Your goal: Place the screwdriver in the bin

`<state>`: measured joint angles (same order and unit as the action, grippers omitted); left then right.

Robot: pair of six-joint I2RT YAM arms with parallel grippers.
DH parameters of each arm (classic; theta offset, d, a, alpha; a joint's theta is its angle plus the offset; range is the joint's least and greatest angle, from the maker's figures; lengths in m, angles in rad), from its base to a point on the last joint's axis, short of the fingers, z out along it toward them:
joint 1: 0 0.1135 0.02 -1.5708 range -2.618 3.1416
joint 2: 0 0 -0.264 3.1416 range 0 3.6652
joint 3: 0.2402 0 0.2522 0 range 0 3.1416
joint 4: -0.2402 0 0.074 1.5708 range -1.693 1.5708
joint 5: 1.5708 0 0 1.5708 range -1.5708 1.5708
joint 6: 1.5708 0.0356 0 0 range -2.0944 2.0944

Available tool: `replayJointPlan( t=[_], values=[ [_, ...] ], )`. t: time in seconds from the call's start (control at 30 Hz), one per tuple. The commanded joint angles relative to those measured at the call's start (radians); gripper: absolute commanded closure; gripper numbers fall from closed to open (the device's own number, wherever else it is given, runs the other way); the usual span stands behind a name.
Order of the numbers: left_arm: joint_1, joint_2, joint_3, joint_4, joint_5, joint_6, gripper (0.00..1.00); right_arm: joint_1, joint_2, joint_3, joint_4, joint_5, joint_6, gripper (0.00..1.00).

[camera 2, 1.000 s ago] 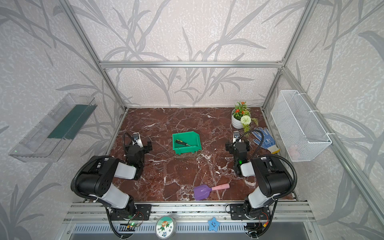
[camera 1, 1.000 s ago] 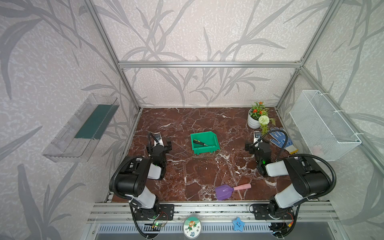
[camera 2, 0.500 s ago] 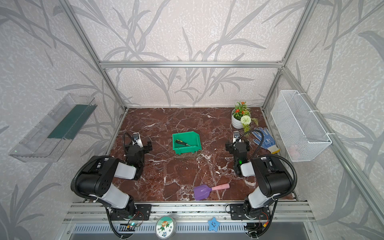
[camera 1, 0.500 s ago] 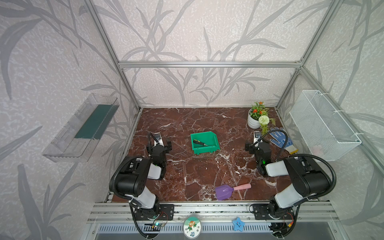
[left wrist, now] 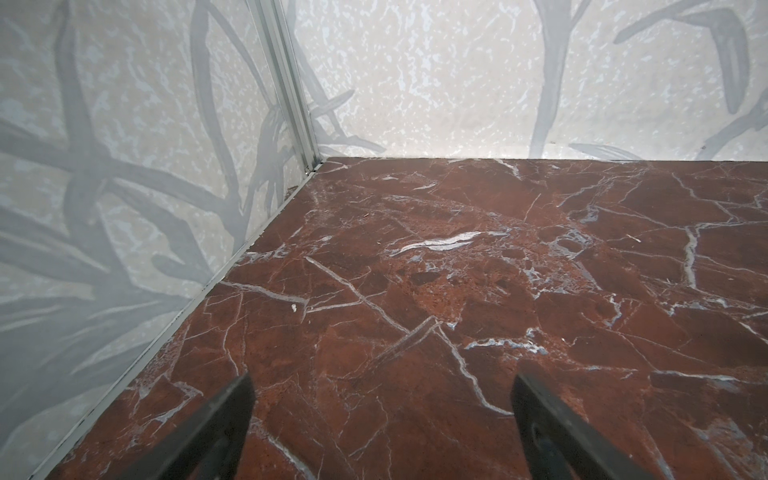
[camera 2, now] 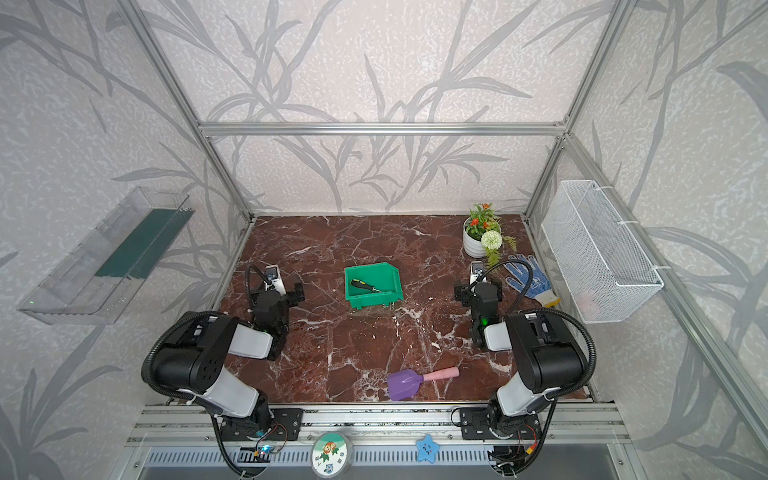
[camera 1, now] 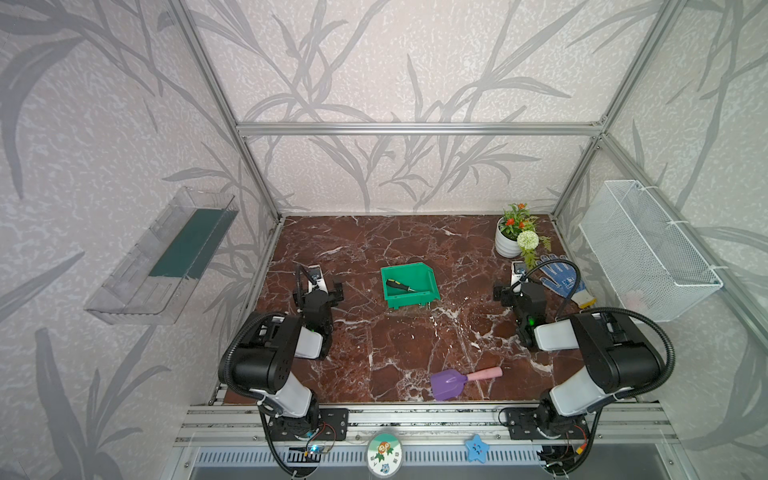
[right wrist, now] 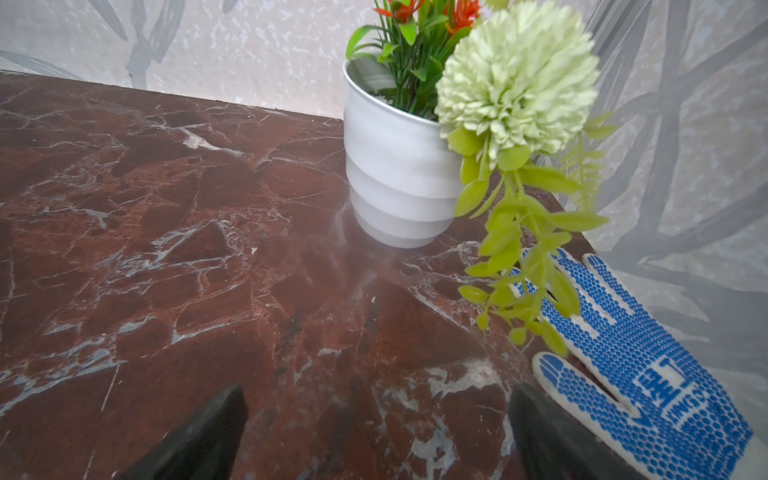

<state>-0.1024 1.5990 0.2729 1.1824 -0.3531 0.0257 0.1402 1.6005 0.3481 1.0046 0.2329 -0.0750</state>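
The screwdriver [camera 1: 400,286] lay inside the green bin [camera 1: 412,299], job apparently done; my left gripper [left wrist: 380,386] and right gripper [right wrist: 376,395] rested well clear, both spread wide, empty.

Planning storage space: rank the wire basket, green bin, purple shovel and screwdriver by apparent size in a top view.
1. wire basket, though it hangs nearer the camera.
2. bin, by area.
3. shovel, longer but slimmer.
4. screwdriver.

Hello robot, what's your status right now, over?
Left gripper open, empty. Right gripper open, empty. Screwdriver lying inside the green bin. Nothing in the way.
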Motion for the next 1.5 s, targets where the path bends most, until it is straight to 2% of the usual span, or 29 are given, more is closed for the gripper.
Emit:
replayJointPlan(
  t=[0.0, 0.87, 0.97, 1.1, 1.2, 1.33, 1.47],
  values=[
    [0.005, 0.006, 0.002, 0.025, 0.005, 0.013, 0.01, -0.001, -0.010, 0.017, -0.004, -0.017, 0.012, 0.01],
    [0.004, 0.006, 0.002, 0.026, 0.004, 0.014, 0.01, -0.001, -0.012, 0.011, 0.005, -0.017, 0.009, 0.01],
    [0.005, 0.006, 0.003, 0.026, 0.004, 0.013, 0.01, 0.005, -0.041, -0.024, 0.060, -0.065, -0.017, 0.01],
    [0.005, 0.006, 0.002, 0.026, 0.004, 0.014, 0.01, 0.009, -0.110, -0.016, -0.055, -0.092, -0.027, 0.01],
    [0.005, 0.006, 0.003, 0.026, 0.004, 0.014, 0.01, 0.009, -0.073, 0.038, -0.141, -0.076, -0.006, 0.01],
    [0.004, 0.006, 0.003, 0.026, 0.004, 0.014, 0.01, 0.004, -0.005, 0.009, 0.024, -0.086, -0.024, 0.01],
    [0.005, 0.006, 0.002, 0.026, 0.005, 0.013, 0.01, 0.004, -0.025, 0.023, -0.039, -0.086, -0.019, 0.01]
  ],
)
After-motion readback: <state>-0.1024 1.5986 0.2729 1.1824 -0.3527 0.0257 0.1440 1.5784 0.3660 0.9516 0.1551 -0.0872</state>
